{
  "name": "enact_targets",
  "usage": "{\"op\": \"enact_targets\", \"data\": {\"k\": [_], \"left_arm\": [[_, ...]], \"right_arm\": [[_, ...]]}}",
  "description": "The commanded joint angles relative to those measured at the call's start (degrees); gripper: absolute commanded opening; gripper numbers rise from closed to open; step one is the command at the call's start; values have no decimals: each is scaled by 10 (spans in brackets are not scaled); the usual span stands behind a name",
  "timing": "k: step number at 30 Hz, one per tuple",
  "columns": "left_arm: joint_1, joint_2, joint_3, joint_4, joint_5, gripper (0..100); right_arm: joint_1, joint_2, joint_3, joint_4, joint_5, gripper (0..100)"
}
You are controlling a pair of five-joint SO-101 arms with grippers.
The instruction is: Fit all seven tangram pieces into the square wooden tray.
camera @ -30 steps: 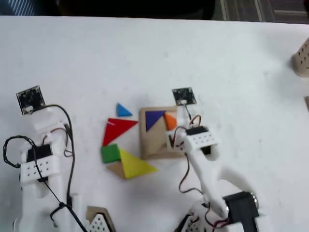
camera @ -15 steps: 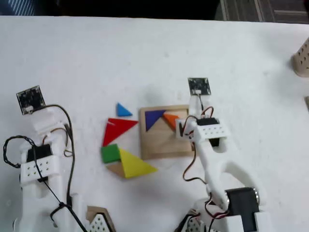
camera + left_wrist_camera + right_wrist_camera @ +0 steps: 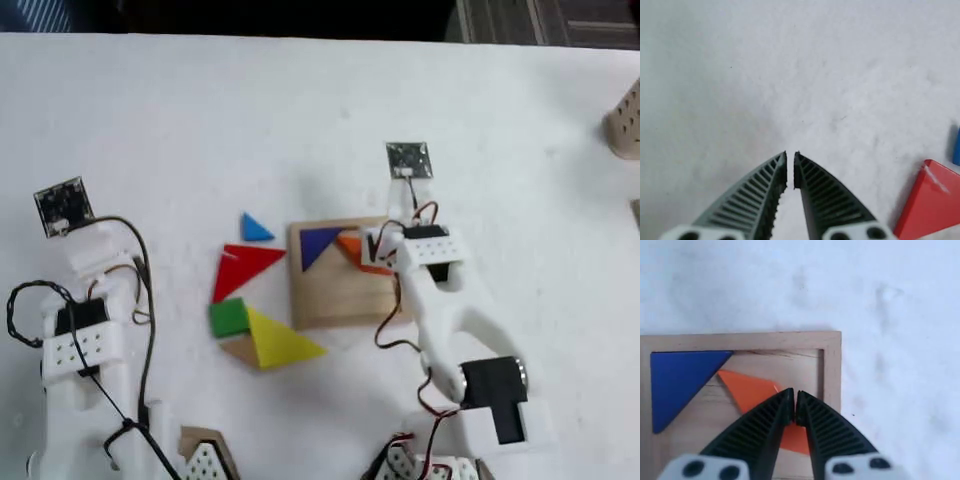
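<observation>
The square wooden tray [image 3: 330,305] lies mid-table. A large blue triangle [image 3: 677,377] fills one of its corners, and an orange piece [image 3: 750,387] lies flat beside it. My right gripper [image 3: 792,399] is shut, its tips low over the orange piece near the tray's rim [image 3: 832,365]. The right arm [image 3: 430,290] covers the tray's right side. Left of the tray lie a small blue triangle [image 3: 255,229], a red triangle [image 3: 243,268], a green square [image 3: 229,317], a yellow triangle [image 3: 278,340] and a tan piece [image 3: 238,351]. My left gripper [image 3: 790,161] is shut over bare table beside the red triangle [image 3: 932,200].
The left arm [image 3: 85,335] stands at the table's left, well apart from the loose pieces. A pale pegged block [image 3: 625,125] sits at the right edge. White tabletop stretches behind the tray to the far edge.
The right arm has shifted slightly rightward over the tray's right side and reached farther back. The left arm and the loose pieces have stayed put.
</observation>
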Motion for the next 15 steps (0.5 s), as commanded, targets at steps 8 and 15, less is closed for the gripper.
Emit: {"op": "enact_targets", "data": {"k": [8, 15], "left_arm": [[11, -14, -15, -10, 6, 49], [11, -14, -15, -10, 6, 49]], "right_arm": [[-22, 72, -69, -44, 73, 18], [-56, 74, -103, 25, 114, 18]]}}
